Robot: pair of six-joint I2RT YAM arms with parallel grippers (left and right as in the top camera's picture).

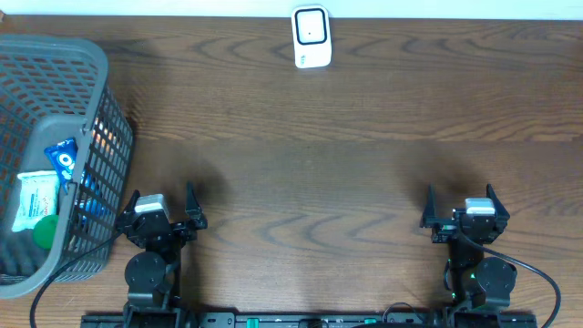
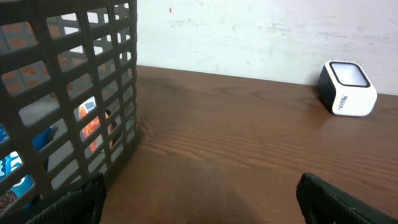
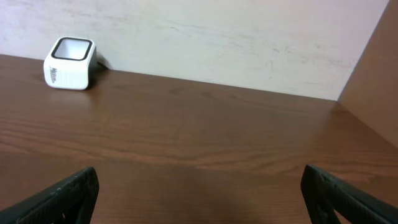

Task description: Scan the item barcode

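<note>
Dark brown wood grain is running across the table (image 1: 346,137), which is filling nearly the whole overhead view and carrying everything else. A grey plastic mesh basket (image 1: 114,146) is sitting at the table's left end and is serving here as the reference for every place.

Just to the right of the basket's near corner, the left gripper (image 1: 163,196) is hovering well above the wood with its jaws standing wide apart. Its wrist view is showing the basket wall close on one side and bare table between the two dark fingers (image 2: 68,205). Well apart from the basket, far to its right and level with the left gripper, the right gripper (image 1: 461,193) is also standing with its jaws spread wide, and only table is showing between them.

A small white scanner (image 1: 311,36) with a dark-framed window on its top is standing at the far edge of the table, well to the right of the basket and beyond both grippers.

The items are lying inside the basket, against its right wall. A white packet (image 1: 36,199) with green print is resting flat, a blue packet (image 1: 64,159) is leaning just behind it, and a green round piece (image 1: 46,230) is touching the white packet's near edge. Something orange (image 1: 102,137) is showing through the mesh, too hidden to identify.
</note>
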